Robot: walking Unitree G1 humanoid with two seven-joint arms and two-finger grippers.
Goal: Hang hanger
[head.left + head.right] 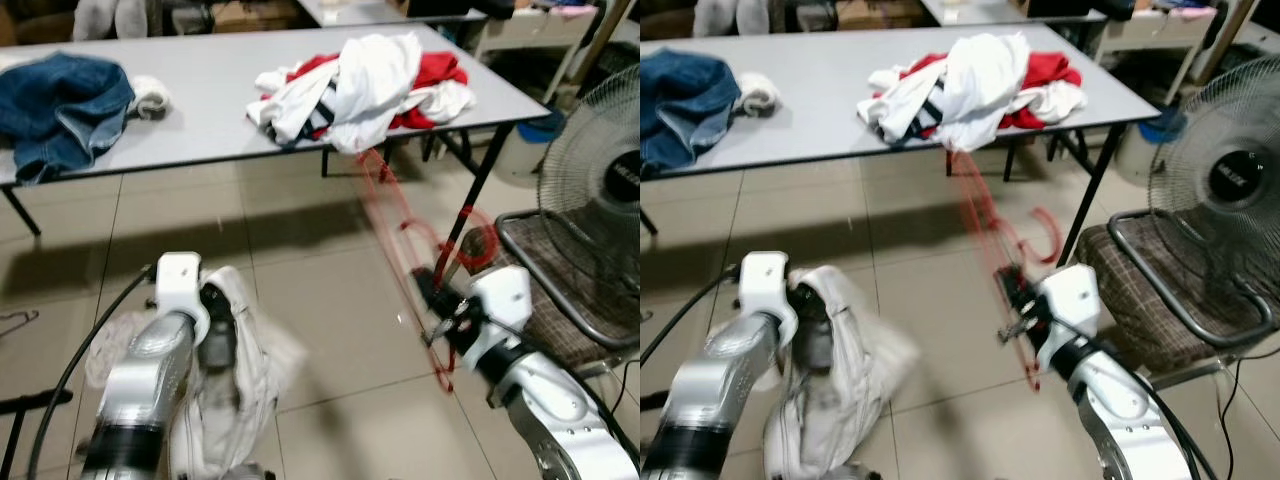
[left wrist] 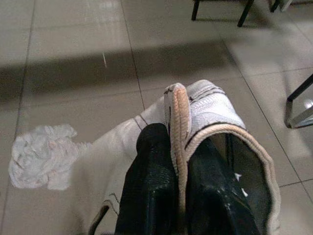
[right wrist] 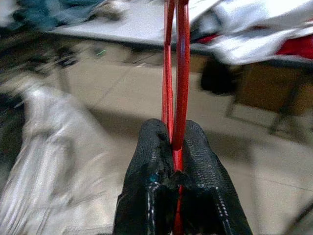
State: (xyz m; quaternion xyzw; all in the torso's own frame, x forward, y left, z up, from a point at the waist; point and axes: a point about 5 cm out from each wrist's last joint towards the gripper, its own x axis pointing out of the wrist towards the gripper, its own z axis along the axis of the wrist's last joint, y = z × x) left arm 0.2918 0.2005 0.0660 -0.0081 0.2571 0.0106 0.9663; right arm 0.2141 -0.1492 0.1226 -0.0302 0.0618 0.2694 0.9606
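A lived-in utility room or workroom used for sorting laundry, by the look of it. The floor (image 1: pixel 300 300) under both grippers is plain beige tile. Ahead of the right gripper (image 3: pixel 173 147) stands a grey folding table (image 1: pixel 210 110) on black legs, bearing a heap of white and red clothes (image 1: pixel 365 85); ahead of the left gripper (image 2: pixel 178 161) the same table holds jeans (image 1: pixel 60 105). To the right of the right gripper sit a pedestal fan (image 1: pixel 600 190) and a checked chair (image 1: pixel 560 280). Behind the table, more tables and boxes crowd in, blurred. A crumpled cloth (image 2: pixel 41 156) lies on the tile near the left gripper.
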